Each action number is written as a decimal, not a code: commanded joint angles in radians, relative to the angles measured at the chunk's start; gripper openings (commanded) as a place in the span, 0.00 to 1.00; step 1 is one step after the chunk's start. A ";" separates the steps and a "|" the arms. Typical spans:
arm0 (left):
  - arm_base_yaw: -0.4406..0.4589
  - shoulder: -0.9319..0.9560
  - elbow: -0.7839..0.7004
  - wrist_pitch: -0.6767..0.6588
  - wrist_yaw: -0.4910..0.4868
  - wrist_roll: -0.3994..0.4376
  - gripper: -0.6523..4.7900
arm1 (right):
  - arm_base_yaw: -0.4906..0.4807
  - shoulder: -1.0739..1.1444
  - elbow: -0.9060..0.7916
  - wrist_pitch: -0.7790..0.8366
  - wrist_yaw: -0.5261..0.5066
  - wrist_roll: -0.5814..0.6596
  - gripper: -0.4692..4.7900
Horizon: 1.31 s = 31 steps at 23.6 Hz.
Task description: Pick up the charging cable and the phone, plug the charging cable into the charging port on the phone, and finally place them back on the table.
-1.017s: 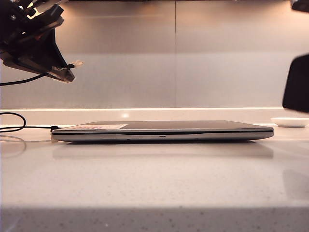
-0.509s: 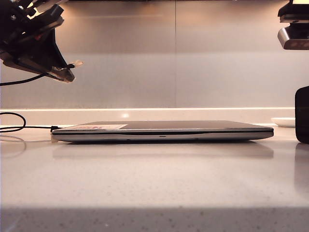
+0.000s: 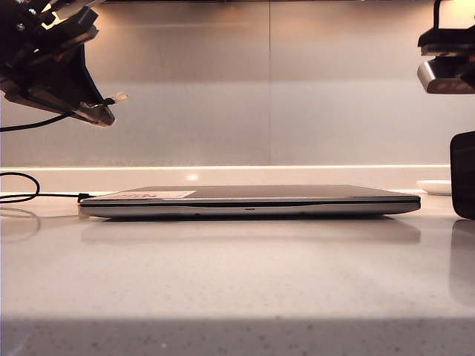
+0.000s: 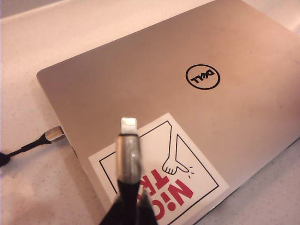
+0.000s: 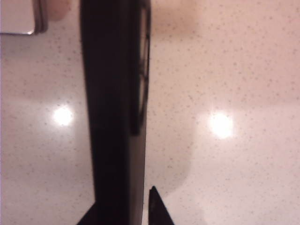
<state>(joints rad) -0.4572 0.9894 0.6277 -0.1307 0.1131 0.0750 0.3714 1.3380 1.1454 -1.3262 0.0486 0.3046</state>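
At 10 o'clock above the table (image 3: 237, 274) we see the left gripper (image 3: 100, 111) clamped on the charging cable (image 4: 128, 140). Right gripper (image 5: 143, 208) at 3 o'clock straddles the phone (image 5: 112, 103); we can't tell its grip.

A black charging cable (image 4: 128, 159) with silvery-white tip hovered over a silver-grey laptop (image 4: 187, 117) bearing a red-lettered white sticker (image 4: 161, 173).

Glossy speckled table (image 3: 237, 282): closed silver laptop (image 3: 252, 200) flat at centre; small white dish (image 3: 438, 187) far right.
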 commanded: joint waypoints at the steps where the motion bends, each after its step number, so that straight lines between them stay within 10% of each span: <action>1: -0.002 -0.003 0.004 0.013 0.003 0.003 0.11 | 0.000 0.018 -0.001 -0.005 0.001 -0.026 0.30; 8: -0.002 -0.003 0.004 0.013 0.004 0.003 0.11 | 0.000 0.062 -0.063 -0.005 -0.006 -0.048 0.29; 11: -0.002 -0.003 0.004 0.012 0.003 -0.002 0.11 | 0.000 0.063 -0.068 -0.015 -0.001 -0.048 0.06; 18: -0.034 -0.003 0.004 -0.011 0.003 -0.021 0.11 | 0.000 0.056 0.028 -0.056 -0.026 -0.048 0.08; 25: -0.190 -0.003 0.003 -0.026 0.004 -0.193 0.11 | -0.001 0.008 0.092 0.289 -0.484 -0.033 0.08; 31: -0.372 -0.003 -0.019 0.033 0.003 -0.398 0.11 | 0.000 0.013 0.051 0.642 -0.675 0.139 0.08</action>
<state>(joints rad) -0.8028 0.9894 0.6117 -0.1345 0.1120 -0.2623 0.3702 1.3590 1.2022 -0.7979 -0.5652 0.3935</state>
